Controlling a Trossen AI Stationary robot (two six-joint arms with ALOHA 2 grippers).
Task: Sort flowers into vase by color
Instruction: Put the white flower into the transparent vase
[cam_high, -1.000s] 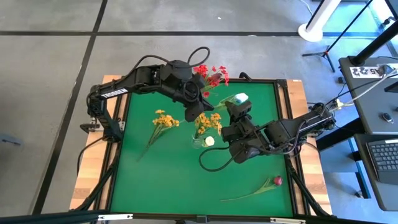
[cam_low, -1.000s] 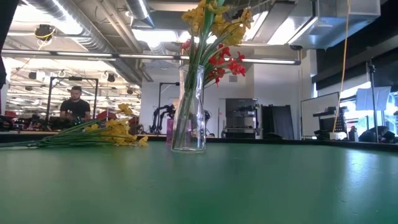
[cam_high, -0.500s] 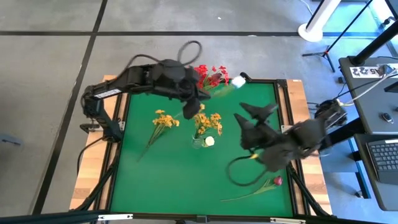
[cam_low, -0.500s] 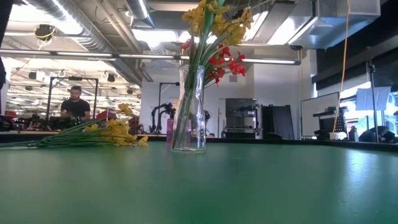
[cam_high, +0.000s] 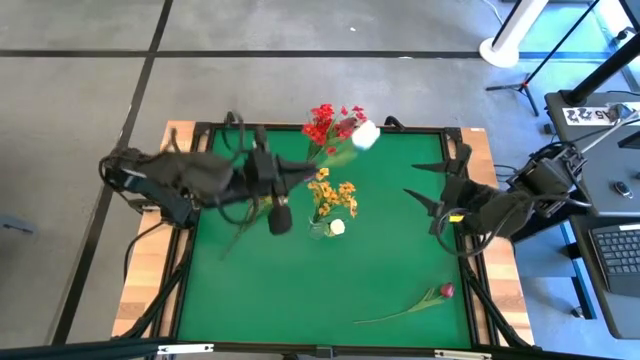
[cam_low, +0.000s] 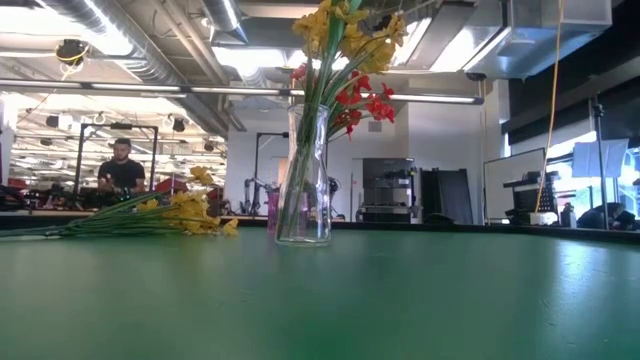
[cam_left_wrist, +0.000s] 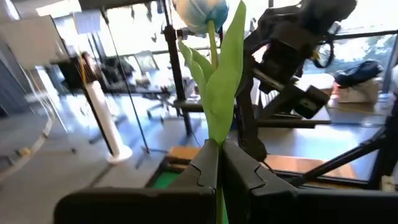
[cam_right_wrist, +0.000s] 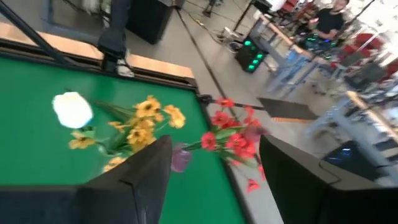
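My left gripper (cam_high: 300, 172) (cam_left_wrist: 221, 149) is above the table's left half, shut on a white-budded flower (cam_high: 365, 135) whose bud (cam_left_wrist: 199, 12) sticks out toward the far right. My right gripper (cam_high: 428, 188) (cam_right_wrist: 214, 180) hangs open near the right edge, holding nothing. A glass vase (cam_high: 322, 228) (cam_low: 304, 180) stands mid-table; yellow-orange blooms rise from it, and red blooms from a purple vase behind it. A white bud (cam_high: 337, 227) shows at the vase. A yellow bunch (cam_low: 190, 215) lies on the mat, in the high view partly under my left arm. My left gripper pinches the white flower's green stem and leaf (cam_left_wrist: 216, 134) between its two fingers, well below the bud. The fingers come from the table's left, and the stem runs on beyond them along their line. The flower is lifted clear of the table.
A dark-red bud flower (cam_high: 445, 290) lies on the green mat (cam_high: 400, 260) near the near right corner, its stem pointing left. A raised black rim frames the mat. A person (cam_low: 122, 170) sits in the room far behind the table.
My right gripper has opened, let go of the white flower and drawn back from the vase toward the table's right edge. My left gripper has moved toward the table's left, taking the white flower along; its bud has shifted left and toward the far edge.
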